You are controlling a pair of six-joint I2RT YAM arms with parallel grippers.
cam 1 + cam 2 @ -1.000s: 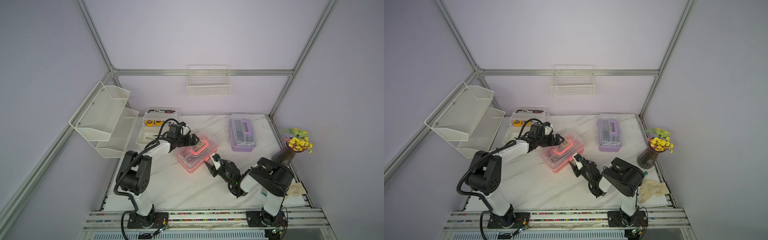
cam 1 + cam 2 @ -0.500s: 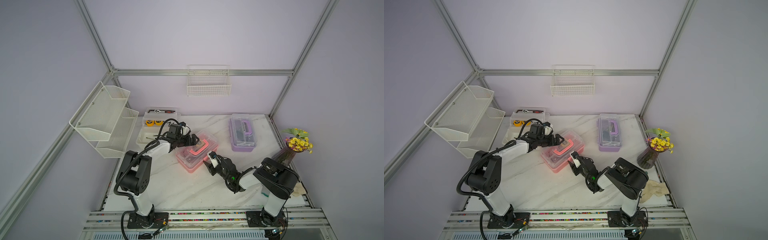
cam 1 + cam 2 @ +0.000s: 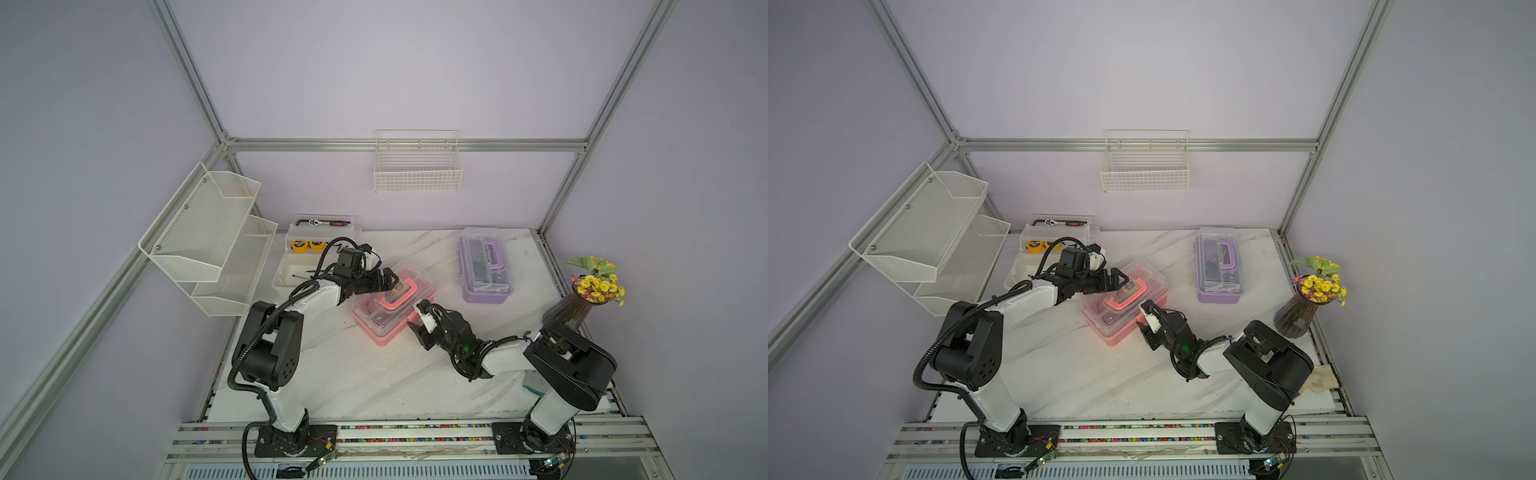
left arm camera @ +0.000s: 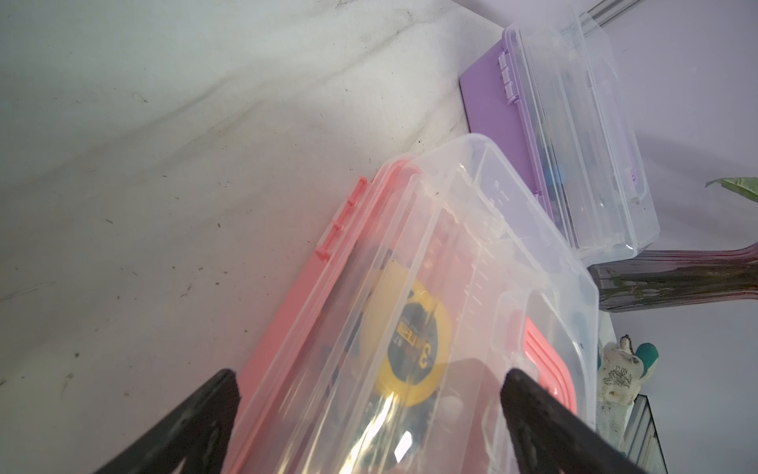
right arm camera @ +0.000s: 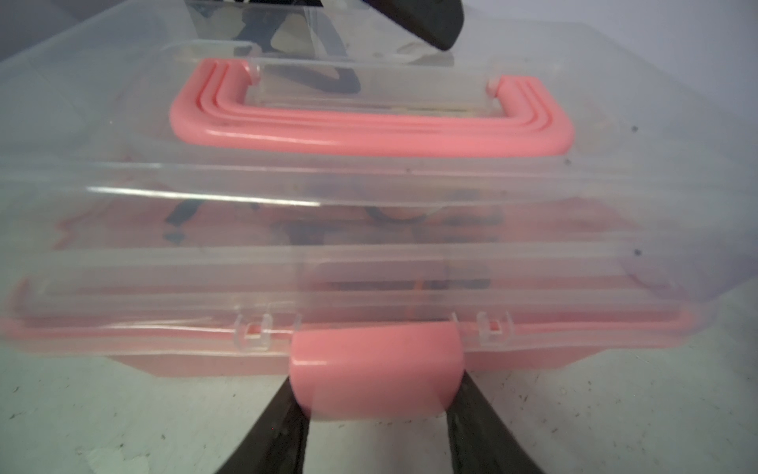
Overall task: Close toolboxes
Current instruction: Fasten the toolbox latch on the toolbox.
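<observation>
Pink toolbox (image 3: 388,305): sitting mid-worktop, clear lid lying down.
Right gripper (image 5: 375,414): fingers flanking the pink latch (image 5: 375,369), touching its sides.
Left gripper (image 4: 369,414): spreading wide over the lid's hinge edge.
Purple toolbox (image 3: 484,266): resting near the back right corner.

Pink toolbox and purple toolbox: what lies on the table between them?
Nothing: between the pink toolbox and the purple toolbox the table is bare marble in both top views.

There are three toolboxes: one pink toolbox (image 3: 392,305), one purple toolbox (image 3: 484,266) and one white toolbox (image 3: 309,253). There are two robot arms, two white baskets and one vase of flowers (image 3: 582,297).
</observation>
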